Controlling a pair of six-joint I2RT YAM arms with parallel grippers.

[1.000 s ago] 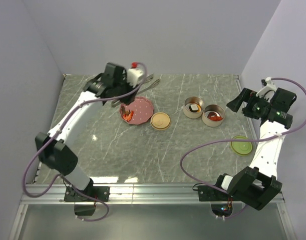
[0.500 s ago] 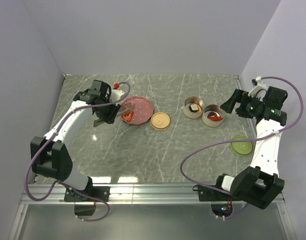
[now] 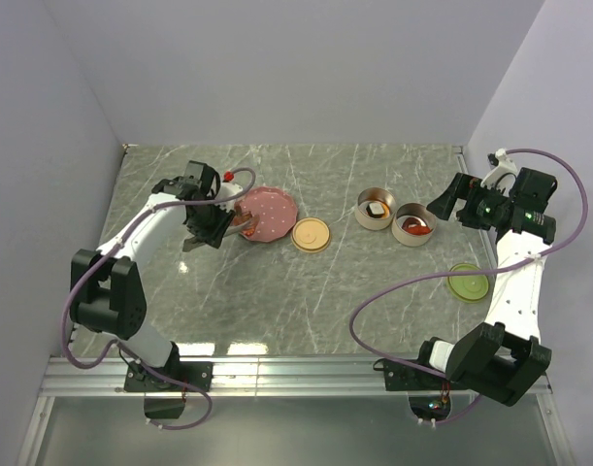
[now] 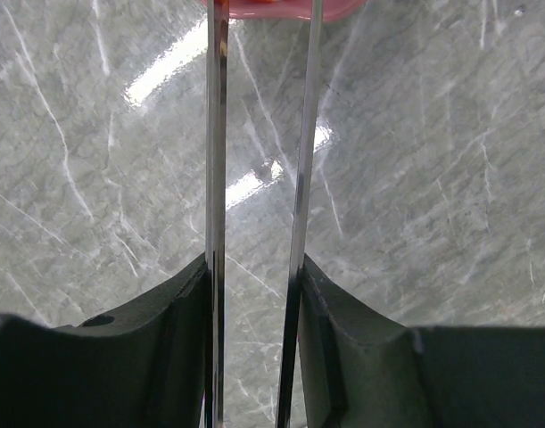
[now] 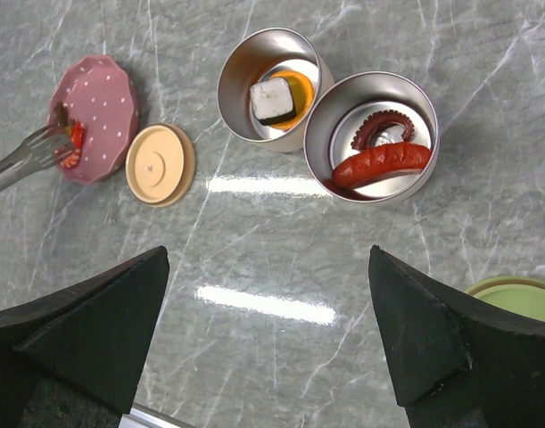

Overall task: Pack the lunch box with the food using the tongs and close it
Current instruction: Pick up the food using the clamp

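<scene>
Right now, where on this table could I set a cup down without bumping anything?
Widest bare patch: the near table between the arm bases and the row of dishes. The far strip behind the tins is bare. Crowded: the middle row of pink plate, tan lid and two tins, with the tongs over the plate's edge. A green lid lies at the right.

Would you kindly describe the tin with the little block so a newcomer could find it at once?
On the grey marbled table, right of the pink dotted plate and the flat tan lid, two round metal tins stand side by side. Yours is the tin nearer the plate: it holds a dark-and-pale block, whereas its neighbour holds a red sausage.
</scene>
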